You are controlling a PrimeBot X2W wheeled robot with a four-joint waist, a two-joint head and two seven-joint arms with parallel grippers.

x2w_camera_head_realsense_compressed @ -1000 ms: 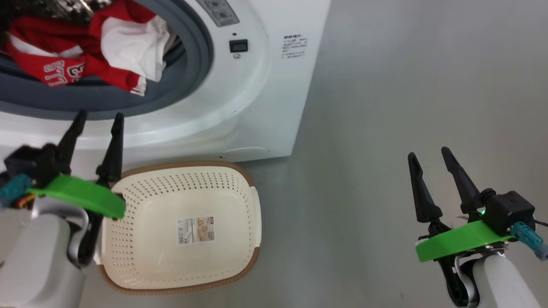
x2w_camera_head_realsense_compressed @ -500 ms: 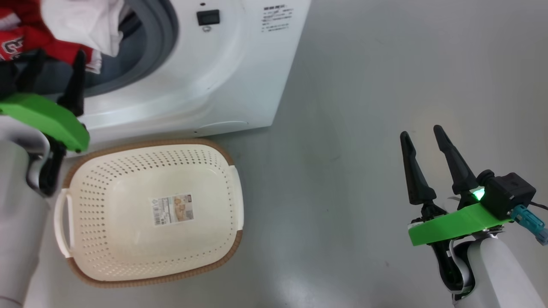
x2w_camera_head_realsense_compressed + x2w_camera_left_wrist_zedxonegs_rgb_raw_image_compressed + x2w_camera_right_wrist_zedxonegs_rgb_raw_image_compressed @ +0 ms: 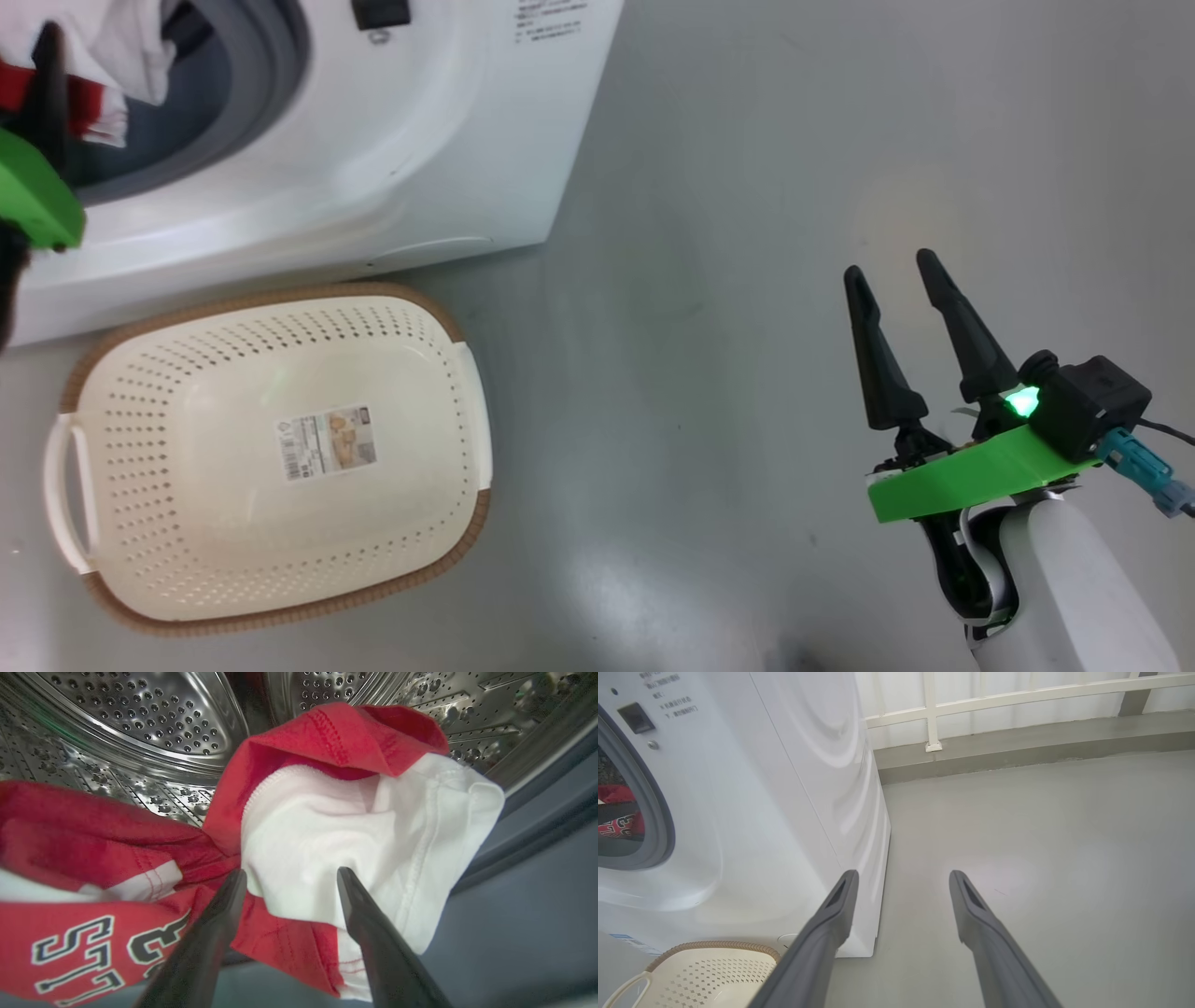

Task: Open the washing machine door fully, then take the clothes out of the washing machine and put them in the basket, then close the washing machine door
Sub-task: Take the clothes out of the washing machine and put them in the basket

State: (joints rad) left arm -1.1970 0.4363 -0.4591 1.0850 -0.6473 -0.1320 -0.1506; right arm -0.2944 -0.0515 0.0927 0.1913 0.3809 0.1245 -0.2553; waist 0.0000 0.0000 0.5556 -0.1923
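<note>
Poised at the mouth of the big white front-loading washing machine (image 3: 448,140) with left gripper (image 3: 290,871), jaws apart, tips at crumpled red-and-white clothes (image 3: 327,826) inside the drum. Holding right gripper (image 3: 889,263) spread wide above grey floor (image 3: 747,187). Just before the machine, cream perforated plastic basket (image 3: 140,420).

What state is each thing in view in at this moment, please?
washing machine, drum mouth uncovered, laundry inside.
clothes, bunched in the drum, red and white pieces tangled together.
basket, upright on the floor in front of the machine, no clothes in it.
left pincer, open, tips at the white cloth, gripping nothing.
right pincer, open, holding nothing, above bare floor.
</note>
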